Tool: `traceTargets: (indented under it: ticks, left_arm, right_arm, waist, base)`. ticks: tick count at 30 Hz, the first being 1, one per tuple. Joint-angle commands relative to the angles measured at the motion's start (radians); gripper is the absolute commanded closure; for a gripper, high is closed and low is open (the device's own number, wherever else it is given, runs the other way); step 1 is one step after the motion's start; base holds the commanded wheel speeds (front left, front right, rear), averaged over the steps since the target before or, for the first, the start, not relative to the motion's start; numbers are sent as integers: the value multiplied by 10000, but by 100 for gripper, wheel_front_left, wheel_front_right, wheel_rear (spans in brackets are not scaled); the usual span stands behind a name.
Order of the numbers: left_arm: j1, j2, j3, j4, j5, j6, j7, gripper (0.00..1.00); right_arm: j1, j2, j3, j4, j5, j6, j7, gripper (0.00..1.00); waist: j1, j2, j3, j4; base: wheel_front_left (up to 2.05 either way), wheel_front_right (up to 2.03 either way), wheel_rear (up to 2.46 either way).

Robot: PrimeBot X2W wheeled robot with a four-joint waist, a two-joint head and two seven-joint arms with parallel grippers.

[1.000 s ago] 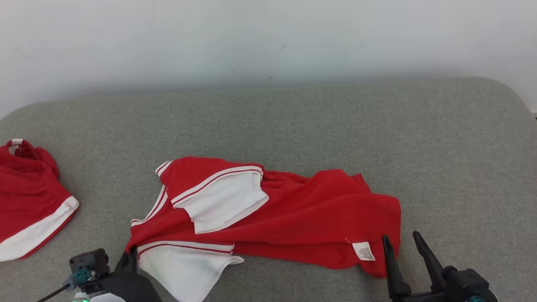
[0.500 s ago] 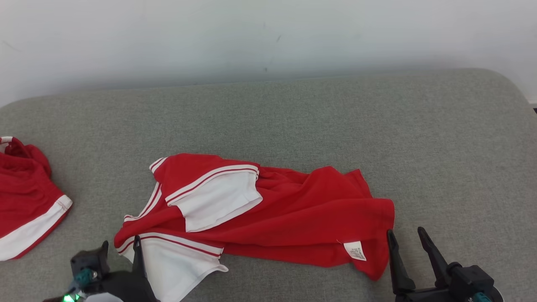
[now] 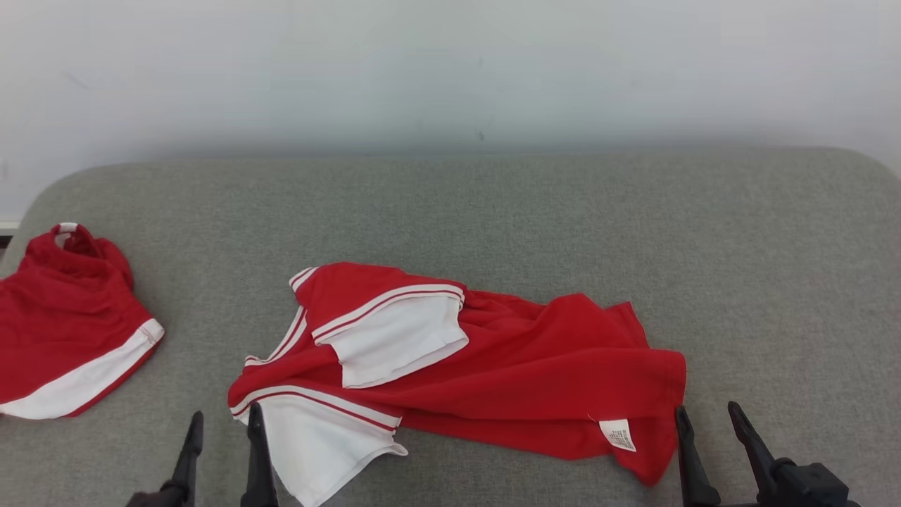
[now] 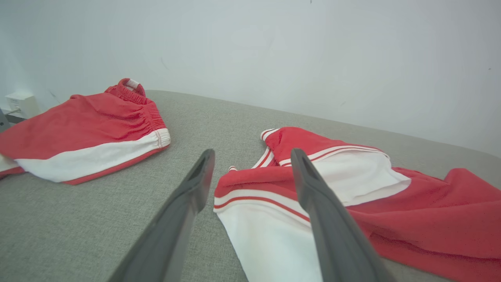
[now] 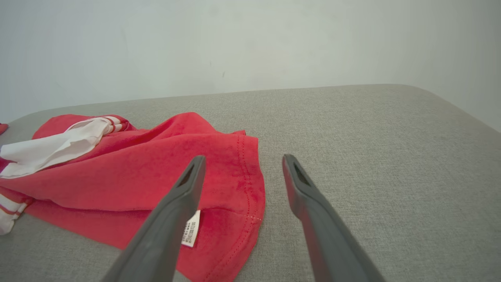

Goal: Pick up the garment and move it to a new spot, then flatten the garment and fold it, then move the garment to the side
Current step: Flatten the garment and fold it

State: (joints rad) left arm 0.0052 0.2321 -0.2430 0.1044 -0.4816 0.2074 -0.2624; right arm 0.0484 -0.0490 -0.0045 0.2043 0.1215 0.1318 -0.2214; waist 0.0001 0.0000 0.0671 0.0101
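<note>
The left jaws are spread apart and hold nothing, straddling the edge of a white sleeve [image 3: 320,440]. The right jaws, equally wide and empty, stand just beside the hem corner near the label [image 3: 617,434]. Between them the red garment [image 3: 521,366] lies rumpled on the grey cushion [image 3: 563,232], with red shorts [image 3: 63,331] well apart to its left.

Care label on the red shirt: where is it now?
In the head view, the care label lies on the red shirt's near right corner, just left of the right gripper, whose jaws stand open.
</note>
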Motion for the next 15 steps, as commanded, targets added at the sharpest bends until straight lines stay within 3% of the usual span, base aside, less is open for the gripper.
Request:
traceTargets:
  ticks: [1, 8, 15]
  left_arm:
    - [319, -236, 269, -226, 565, -393, -30, 0]
    - [1485, -1208, 1374, -933, 2244, -1712, -33, 0]
    - [2164, -1632, 2091, -906, 3102, -2431, -33, 0]
  right_arm:
    - [172, -21, -80, 6, -84, -22, 67, 0]
    - [575, -18, -179, 165, -135, -22, 153, 0]
    - [859, -19, -124, 208, -370, -22, -2, 0]
  waist:
    - [-1, 0, -249, 198]
    - [-1, 0, -799, 417]
    - [-1, 0, -1130, 487]
  base:
    - [0, 0, 0]
    - [0, 0, 0]
    - [0, 0, 0]
